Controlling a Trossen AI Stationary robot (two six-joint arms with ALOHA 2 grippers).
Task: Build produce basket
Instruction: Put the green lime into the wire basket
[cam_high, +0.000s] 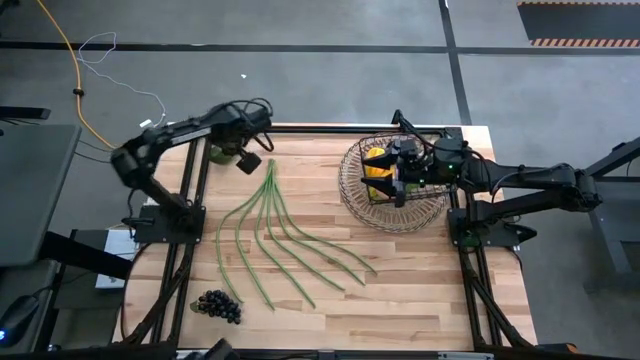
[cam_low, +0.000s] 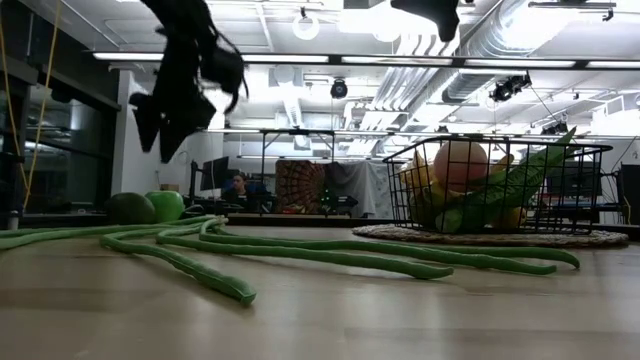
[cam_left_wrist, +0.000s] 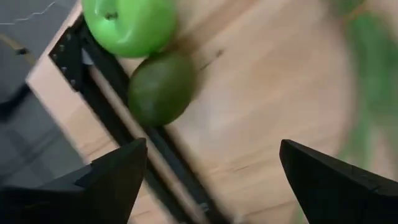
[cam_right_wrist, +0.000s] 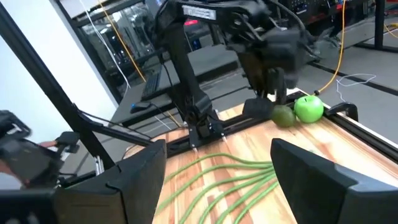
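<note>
Wooden table (cam_high: 400, 290), yellow cable (cam_high: 68, 60) on floor, seated person (cam_low: 238, 189) behind

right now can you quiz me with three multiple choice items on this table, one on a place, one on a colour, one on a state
1. Where do the dark grapes lie?
A. inside the basket
B. on the table's near left part, apart from the basket
C. against the green apple

2. What colour is the apple beside the avocado?
A. red
B. yellow
C. green

3. How stands the left end effector above the apple and avocado?
A. open and empty
B. shut on the avocado
C. shut on a bean

Key: 1 B, the high view shows the grapes alone, far from the wire basket. 2 C, the left wrist view shows a bright green apple. 3 A, its fingers stand wide apart with only bare table between them.
</note>
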